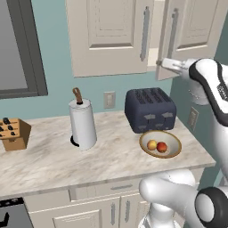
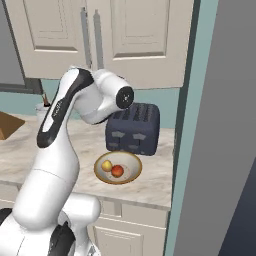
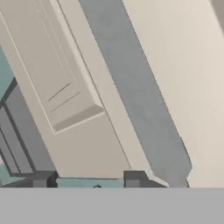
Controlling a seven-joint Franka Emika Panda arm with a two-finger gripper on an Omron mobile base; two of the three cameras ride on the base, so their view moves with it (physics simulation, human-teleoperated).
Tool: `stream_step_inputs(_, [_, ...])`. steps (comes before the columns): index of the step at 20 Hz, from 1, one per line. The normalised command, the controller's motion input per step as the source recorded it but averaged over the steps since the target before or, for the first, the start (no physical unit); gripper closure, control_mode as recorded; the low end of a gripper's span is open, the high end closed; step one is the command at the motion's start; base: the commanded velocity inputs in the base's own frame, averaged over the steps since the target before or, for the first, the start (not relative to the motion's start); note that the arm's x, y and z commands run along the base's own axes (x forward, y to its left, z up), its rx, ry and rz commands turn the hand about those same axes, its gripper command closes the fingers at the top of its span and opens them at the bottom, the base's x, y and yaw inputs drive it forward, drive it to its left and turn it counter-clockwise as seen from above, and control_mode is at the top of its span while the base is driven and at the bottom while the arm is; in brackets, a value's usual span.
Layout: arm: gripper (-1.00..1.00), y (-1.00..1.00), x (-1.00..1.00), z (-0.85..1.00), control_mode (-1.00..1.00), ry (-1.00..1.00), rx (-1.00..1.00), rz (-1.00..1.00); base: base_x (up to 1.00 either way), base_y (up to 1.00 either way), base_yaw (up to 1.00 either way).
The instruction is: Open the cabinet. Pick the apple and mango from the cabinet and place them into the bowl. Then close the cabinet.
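The apple (image 1: 162, 147) and mango (image 1: 152, 144) are sitting together inside the bowl (image 1: 174, 151) on the countertop (image 1: 53, 156), just in front of the dark toaster (image 1: 149, 109). The gripper (image 3: 87, 178) is hovering at the lower edge of the cabinet (image 1: 111, 40) door, its fingertips (image 3: 43, 179) standing apart, clasping nothing.

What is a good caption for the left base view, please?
Apple and mango in the bowl; right cabinet door ajar.
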Motion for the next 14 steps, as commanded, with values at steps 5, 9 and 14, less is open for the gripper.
stream_step_inputs(5, [-1.00, 0.44, 1.00, -0.53, -1.00, -0.01, 0.08, 0.13, 0.00, 0.00, 0.00])
stream_step_inputs(9, [-1.00, 0.37, 1.00, -0.57, -1.00, 0.00, 0.10, 0.13, 0.00, 0.00, 0.00])
stream_step_inputs(14, [-1.00, 0.15, 1.00, -0.54, -1.00, 0.00, 0.11, 0.11, 0.00, 0.00, 0.00])
